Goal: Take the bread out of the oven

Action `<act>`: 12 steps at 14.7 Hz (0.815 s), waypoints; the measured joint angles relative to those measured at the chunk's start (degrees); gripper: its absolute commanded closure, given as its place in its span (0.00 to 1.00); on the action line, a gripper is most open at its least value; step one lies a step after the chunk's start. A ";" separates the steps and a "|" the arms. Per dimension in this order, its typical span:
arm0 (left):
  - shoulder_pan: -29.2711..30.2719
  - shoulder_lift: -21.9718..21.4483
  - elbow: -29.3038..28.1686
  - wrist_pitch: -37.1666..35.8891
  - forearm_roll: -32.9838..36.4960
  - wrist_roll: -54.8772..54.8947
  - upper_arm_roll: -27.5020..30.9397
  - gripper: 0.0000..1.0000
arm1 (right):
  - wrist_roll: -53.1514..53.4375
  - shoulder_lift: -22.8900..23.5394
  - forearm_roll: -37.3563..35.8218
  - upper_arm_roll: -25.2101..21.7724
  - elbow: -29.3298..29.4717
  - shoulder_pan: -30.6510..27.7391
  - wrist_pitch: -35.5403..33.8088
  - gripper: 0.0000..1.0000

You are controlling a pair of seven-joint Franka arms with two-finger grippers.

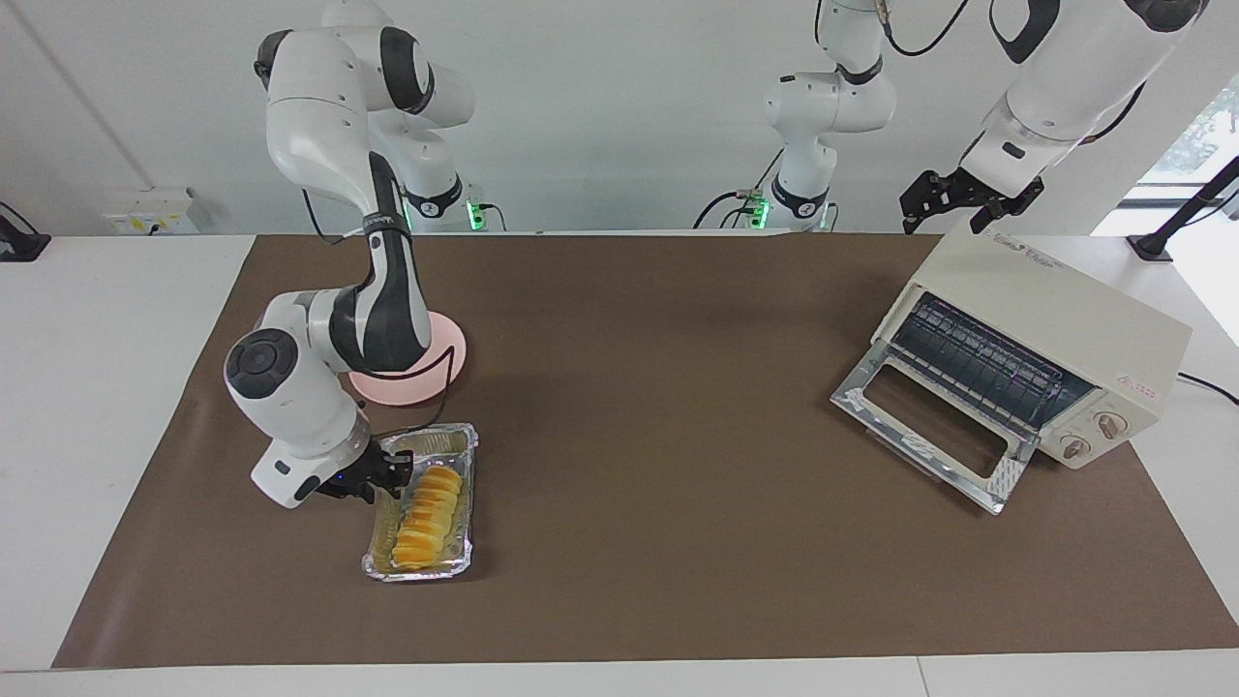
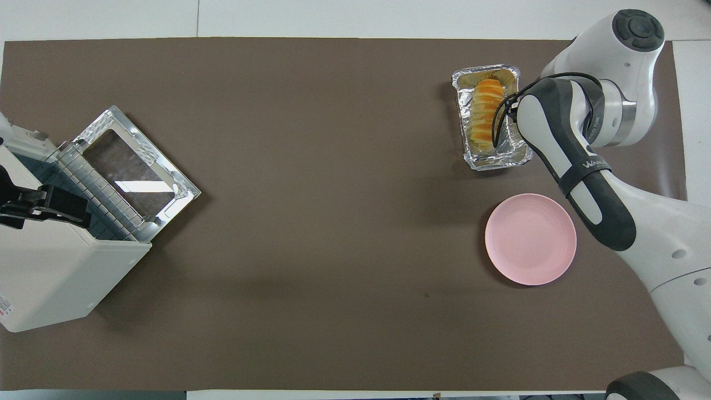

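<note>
My right gripper [image 1: 392, 476] jaws are partly open, though I can't tell whether they are moving; it sits low at the foil tray [image 1: 466, 440], against the bread [image 1: 429, 518] lying inside it. The pink plate [image 1: 447, 373] lies nearer the robots. My left gripper [image 1: 953, 200], jaws wide, waits over the oven [image 1: 1065, 300], whose door [image 1: 929, 426] hangs open on the table [image 1: 658, 387].

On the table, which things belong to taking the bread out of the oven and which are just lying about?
Part of the job:
- bread, lying in the foil tray
- oven, door down, rack bare
- right gripper, at the tray's rim beside the bread
- left gripper, waiting over the oven

Just lying about:
- pink plate, nearer the robots than the tray
</note>
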 measured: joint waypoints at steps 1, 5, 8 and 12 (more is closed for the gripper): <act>0.00 0.00 0.00 0.00 0.00 0.00 0.00 0.00 | -0.13 -0.59 -1.10 0.00 0.00 0.01 -1.51 0.00; 0.00 0.00 0.00 0.00 0.00 0.00 0.00 0.00 | -0.16 -2.62 -2.44 0.05 0.25 0.54 -3.28 0.00; 0.00 0.00 0.00 0.00 0.00 0.00 0.00 0.00 | 2.10 -2.58 -2.47 0.06 1.03 1.92 -3.29 0.00; 0.00 0.00 0.00 0.00 0.00 0.00 0.00 0.00 | 7.75 0.43 -3.14 0.02 4.48 4.76 -3.25 0.00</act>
